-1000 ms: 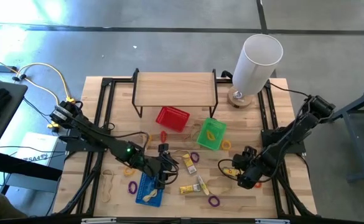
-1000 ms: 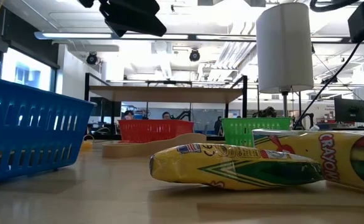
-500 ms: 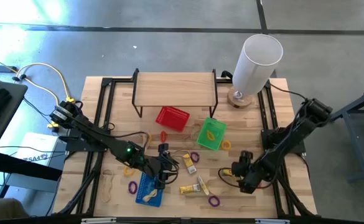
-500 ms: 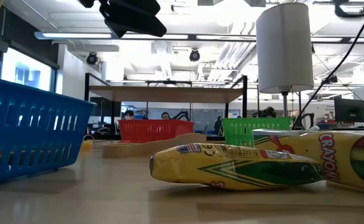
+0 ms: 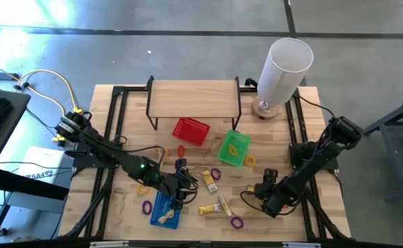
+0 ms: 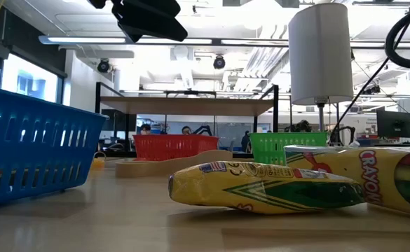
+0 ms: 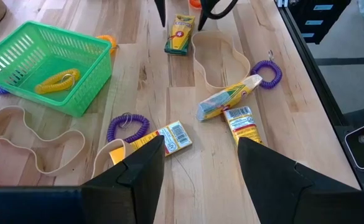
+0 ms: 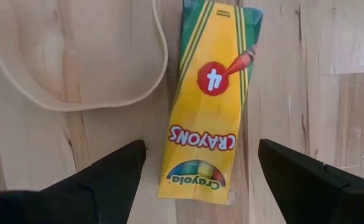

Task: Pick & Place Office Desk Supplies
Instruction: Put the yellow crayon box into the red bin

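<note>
left gripper (image 5: 182,187) hangs over the near middle of the table (image 5: 129,96), just right of the blue basket (image 5: 162,210), fingers (image 7: 145,163) spread apart and holding nothing; blue basket sits at the near edge with a pale band inside; a purple loop (image 5: 147,206) lies just left of it and a pale tan band (image 5: 120,204) further left; red basket (image 5: 190,131) sits under the wooden shelf (image 5: 194,97) toward the far side; green basket (image 5: 233,148) is right of it with a yellow loop (image 7: 56,81) inside and an orange loop (image 5: 250,160) touching its right side; between the baskets and the near edge lie a crayon box (image 7: 172,137), another purple loop (image 7: 127,127) beside it, a crumpled crayon pack (image 7: 227,99) and a crayon box (image 7: 242,123) touching each other, and a purple loop (image 5: 237,222) near the front edge; right gripper (image 5: 262,192) is low over the near right of the table, fingers (image 8: 110,174) released wide on either side of a yellow crayon box (image 8: 208,100) lying flat, not touching it, a tan band (image 8: 76,56) just beside the box; white cylinder (image 5: 282,69) stands at the far right corner
</note>
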You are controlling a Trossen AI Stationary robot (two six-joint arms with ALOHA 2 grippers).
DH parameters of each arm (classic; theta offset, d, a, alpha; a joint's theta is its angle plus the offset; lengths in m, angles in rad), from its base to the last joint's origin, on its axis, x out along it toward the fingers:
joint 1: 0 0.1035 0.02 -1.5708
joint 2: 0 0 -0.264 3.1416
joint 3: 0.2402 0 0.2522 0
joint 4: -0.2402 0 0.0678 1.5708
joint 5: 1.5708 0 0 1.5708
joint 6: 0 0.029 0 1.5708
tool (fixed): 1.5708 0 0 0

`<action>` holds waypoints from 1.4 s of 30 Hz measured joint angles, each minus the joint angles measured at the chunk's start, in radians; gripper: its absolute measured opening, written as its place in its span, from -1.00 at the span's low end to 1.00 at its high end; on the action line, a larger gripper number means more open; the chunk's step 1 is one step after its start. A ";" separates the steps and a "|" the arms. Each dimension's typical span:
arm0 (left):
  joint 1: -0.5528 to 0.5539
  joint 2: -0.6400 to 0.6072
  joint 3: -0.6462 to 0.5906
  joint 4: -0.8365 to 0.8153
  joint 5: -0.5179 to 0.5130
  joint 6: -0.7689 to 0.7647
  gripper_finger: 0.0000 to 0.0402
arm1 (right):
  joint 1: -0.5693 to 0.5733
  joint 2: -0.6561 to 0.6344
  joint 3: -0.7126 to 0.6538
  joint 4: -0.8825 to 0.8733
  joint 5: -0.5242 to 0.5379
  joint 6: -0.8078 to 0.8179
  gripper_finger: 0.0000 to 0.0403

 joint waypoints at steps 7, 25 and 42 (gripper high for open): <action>0.000 0.000 0.000 0.000 0.000 0.000 -0.03 | -0.013 0.002 -0.002 0.020 0.033 0.002 0.53; 0.000 0.000 0.000 -0.001 0.000 0.000 -0.03 | -0.057 0.004 -0.003 0.066 -0.013 0.009 0.26; 0.000 0.000 0.000 -0.001 0.000 0.001 -0.03 | -0.059 0.005 0.009 0.084 -0.041 0.006 -0.53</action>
